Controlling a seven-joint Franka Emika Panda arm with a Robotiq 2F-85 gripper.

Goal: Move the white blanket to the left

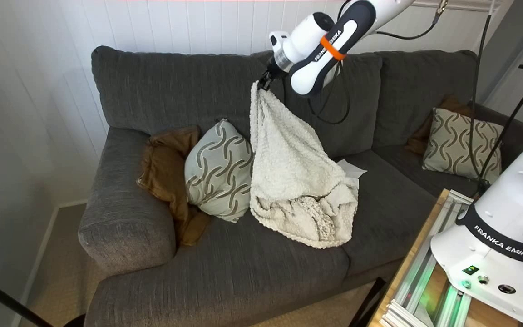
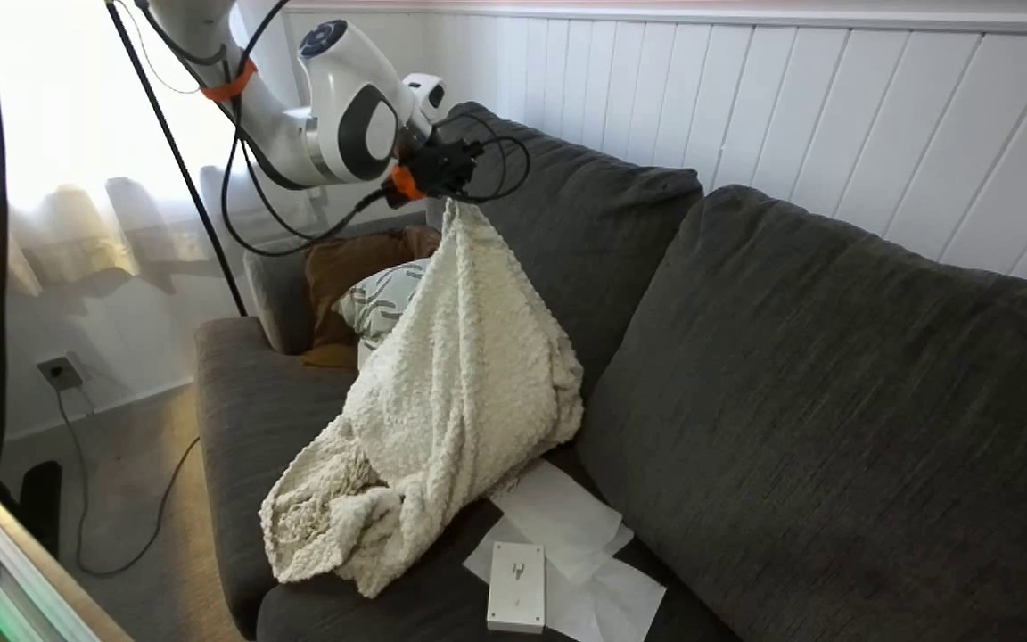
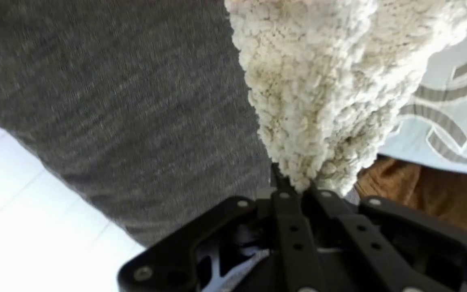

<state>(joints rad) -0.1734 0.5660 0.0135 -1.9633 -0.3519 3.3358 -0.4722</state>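
The white blanket (image 1: pixel 288 154) is fluffy and hangs in a tall cone from my gripper (image 1: pixel 263 85). Its lower part lies bunched on the grey sofa seat. It also hangs this way in an exterior view (image 2: pixel 469 383), where my gripper (image 2: pixel 455 187) is above the seat, in front of the back cushion. In the wrist view my gripper's fingers (image 3: pixel 304 186) are close together, pinching a tip of the blanket (image 3: pixel 318 81). The fingertips are partly hidden by the fabric.
A patterned pillow (image 1: pixel 220 170) stands beside the blanket, with a brown pillow (image 1: pixel 166 168) by the sofa arm (image 1: pixel 127 213). Another patterned pillow (image 1: pixel 461 141) is at the far end. White sheets (image 2: pixel 558 508) and a white box (image 2: pixel 517 588) lie on the seat. Cables hang by the arm.
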